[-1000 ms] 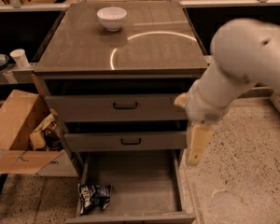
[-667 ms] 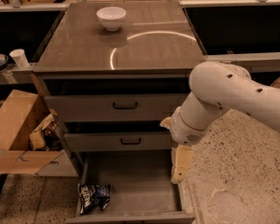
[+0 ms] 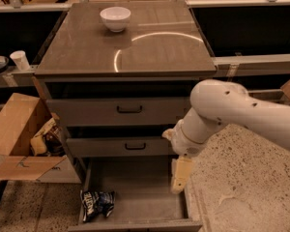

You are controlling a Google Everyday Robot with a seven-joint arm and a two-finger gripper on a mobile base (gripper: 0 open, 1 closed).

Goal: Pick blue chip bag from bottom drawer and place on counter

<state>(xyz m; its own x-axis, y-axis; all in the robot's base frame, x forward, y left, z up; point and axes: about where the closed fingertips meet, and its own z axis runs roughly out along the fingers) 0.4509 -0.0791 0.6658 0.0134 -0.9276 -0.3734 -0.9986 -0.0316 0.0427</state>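
- Cream-coloured claw (image 3: 180, 177) hangs above the right side of the wide grey metal bottom drawer (image 3: 140, 190) (apart or together, I cannot tell).
- The small crumpled dark blue chip bag (image 3: 97, 203) lies in the drawer's front left corner, well apart from the claw.
- Step in hand, I judge: the reach. Next, cross leftward and descend onto the bag.

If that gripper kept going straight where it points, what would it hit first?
The pale gripper points down at the bare floor of the wide grey metal bottom drawer, near its right wall; probably that, depth unclear. The crumpled dark blue chip bag lies left, off line.
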